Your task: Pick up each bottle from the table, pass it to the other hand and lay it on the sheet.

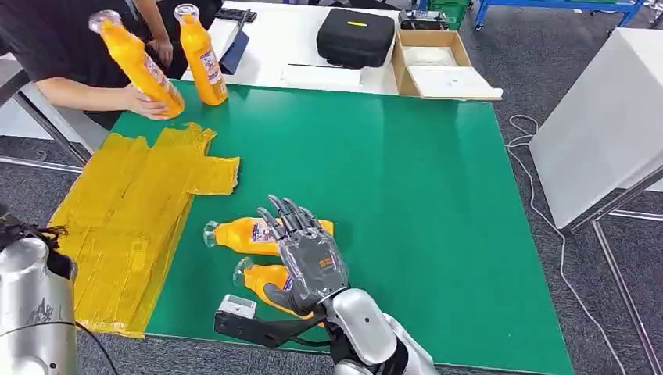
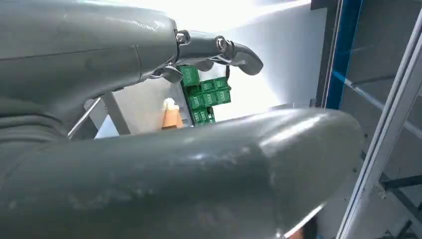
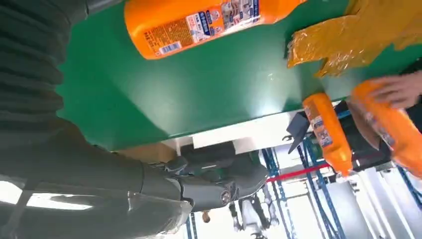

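Two orange bottles lie on the green table (image 1: 406,195) near its front edge: a farther one (image 1: 238,234) and a nearer one (image 1: 262,277). My right hand (image 1: 309,258) hovers over their bases, back up and fingers spread, holding nothing. The right wrist view shows this hand (image 3: 99,169) with a lying bottle (image 3: 199,20) just beyond it. The crumpled yellow sheet (image 1: 125,226) covers the table's left side. At the far left a person's hand (image 1: 145,101) holds a tilted bottle (image 1: 139,66) beside an upright one (image 1: 203,58). My left hand (image 2: 174,149) is empty, fingers apart.
My silver left forearm (image 1: 31,312) hangs off the table's front left corner. Behind the green table, a white table carries a black case (image 1: 356,35) and an open cardboard box (image 1: 438,66). A white table (image 1: 610,117) stands to the right, cables on the floor beside it.
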### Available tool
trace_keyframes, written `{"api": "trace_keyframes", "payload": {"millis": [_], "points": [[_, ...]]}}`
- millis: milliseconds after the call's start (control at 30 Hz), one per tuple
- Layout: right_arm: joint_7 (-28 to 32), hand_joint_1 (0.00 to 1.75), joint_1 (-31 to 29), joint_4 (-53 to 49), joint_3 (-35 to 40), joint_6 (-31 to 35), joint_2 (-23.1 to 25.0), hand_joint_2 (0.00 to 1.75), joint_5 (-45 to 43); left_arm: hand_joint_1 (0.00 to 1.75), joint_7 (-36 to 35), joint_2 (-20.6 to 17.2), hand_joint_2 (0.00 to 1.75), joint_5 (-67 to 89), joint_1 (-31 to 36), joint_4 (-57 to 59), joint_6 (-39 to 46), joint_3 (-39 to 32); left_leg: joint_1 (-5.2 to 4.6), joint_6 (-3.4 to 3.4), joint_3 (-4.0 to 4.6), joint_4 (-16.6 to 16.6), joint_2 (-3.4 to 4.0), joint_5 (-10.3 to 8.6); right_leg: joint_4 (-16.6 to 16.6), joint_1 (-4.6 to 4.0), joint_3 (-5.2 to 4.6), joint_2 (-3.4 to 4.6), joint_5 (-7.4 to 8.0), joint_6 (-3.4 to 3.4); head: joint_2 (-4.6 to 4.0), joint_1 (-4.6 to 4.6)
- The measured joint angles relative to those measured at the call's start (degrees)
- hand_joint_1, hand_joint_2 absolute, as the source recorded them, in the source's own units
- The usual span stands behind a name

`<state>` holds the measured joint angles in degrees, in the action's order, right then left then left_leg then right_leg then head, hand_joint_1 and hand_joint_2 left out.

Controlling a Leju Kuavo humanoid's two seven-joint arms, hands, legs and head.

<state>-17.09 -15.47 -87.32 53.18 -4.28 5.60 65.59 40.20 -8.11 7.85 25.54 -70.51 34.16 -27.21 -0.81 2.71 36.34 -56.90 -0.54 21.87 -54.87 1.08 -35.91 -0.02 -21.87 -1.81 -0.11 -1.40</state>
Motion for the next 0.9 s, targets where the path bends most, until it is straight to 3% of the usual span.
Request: {"api": "trace_keyframes", "payload": {"millis": [900], "points": [[1.8, 0.0, 0.1, 14.0, 1.4, -0.1, -3.1, 1.75, -6.5, 0.0, 0.0, -1.4, 0.0, -4.3, 1.7, 1.8, -0.9, -1.2, 0.01, 0.0, 0.02, 0.0, 0.0, 0.0, 0.0, 0.0, 0.15, 0.0, 0.0, 0.0, 0.0, 0.0]]}}
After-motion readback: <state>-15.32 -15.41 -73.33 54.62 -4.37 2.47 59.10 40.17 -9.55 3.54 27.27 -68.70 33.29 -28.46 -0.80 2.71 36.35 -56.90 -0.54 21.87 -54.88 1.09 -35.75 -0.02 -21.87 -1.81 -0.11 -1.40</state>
